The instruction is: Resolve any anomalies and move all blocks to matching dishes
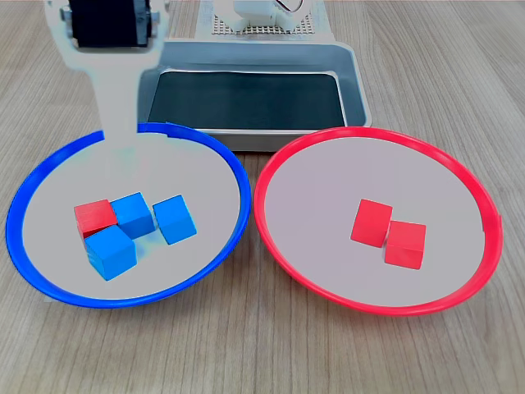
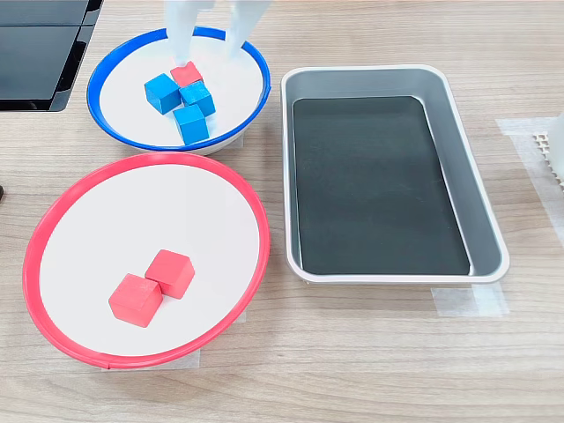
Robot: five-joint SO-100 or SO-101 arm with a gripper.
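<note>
End effector spread above blue-rimmed dish; red block corner-on amid blue blocks.

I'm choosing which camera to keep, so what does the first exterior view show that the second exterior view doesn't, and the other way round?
Only the first exterior view shows the arm's black motor housing above the blue-rimmed dish. Only the second exterior view shows the pincer open over the cubes, the whole grey tray, and a black panel. Both show three blue blocks, one red block among them, and two in the red-rimmed dish.
</note>
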